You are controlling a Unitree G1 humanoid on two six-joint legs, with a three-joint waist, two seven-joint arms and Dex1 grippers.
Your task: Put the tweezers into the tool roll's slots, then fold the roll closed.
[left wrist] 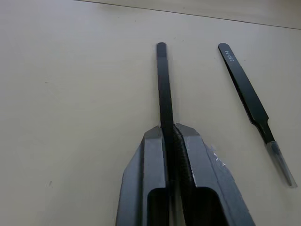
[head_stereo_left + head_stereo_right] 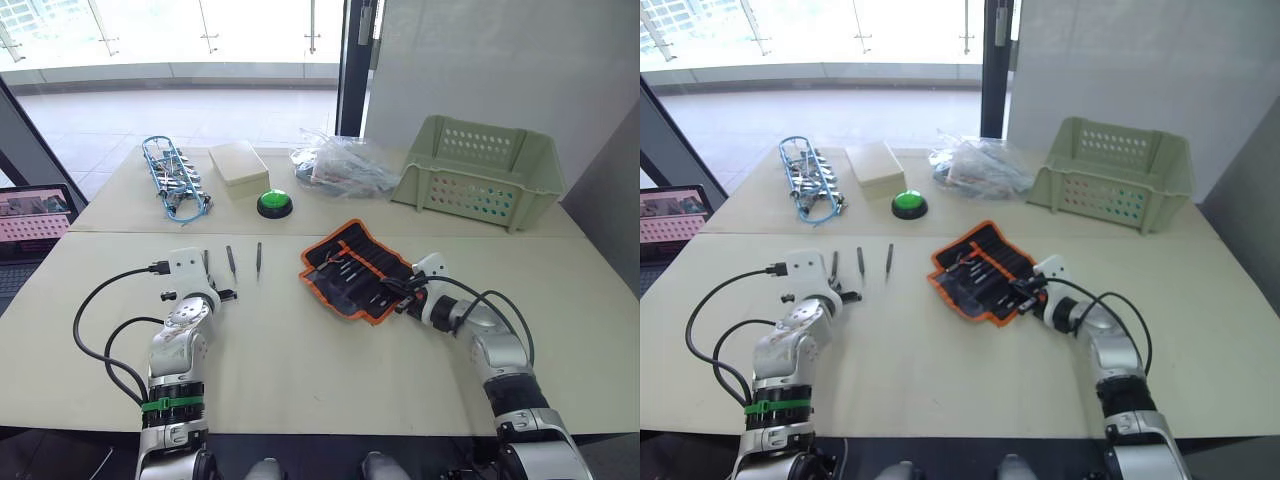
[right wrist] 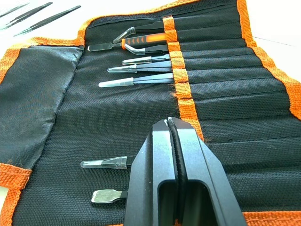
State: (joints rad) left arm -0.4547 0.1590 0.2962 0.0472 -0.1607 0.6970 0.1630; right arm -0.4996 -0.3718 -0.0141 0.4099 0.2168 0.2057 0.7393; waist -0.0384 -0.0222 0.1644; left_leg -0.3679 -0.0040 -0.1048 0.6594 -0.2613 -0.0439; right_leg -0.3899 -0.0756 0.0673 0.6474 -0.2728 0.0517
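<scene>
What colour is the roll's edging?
Orange, on the black roll; clearest in the right wrist view.

tweezers (image 2: pixel 244 260) left of tool roll (image 2: pixel 355 268)

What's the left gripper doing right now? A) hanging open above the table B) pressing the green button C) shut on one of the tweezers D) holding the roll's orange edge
C: in the left wrist view the left gripper has its fingers closed on a thin black tweezer that sticks out past the fingertips over the table.
</scene>
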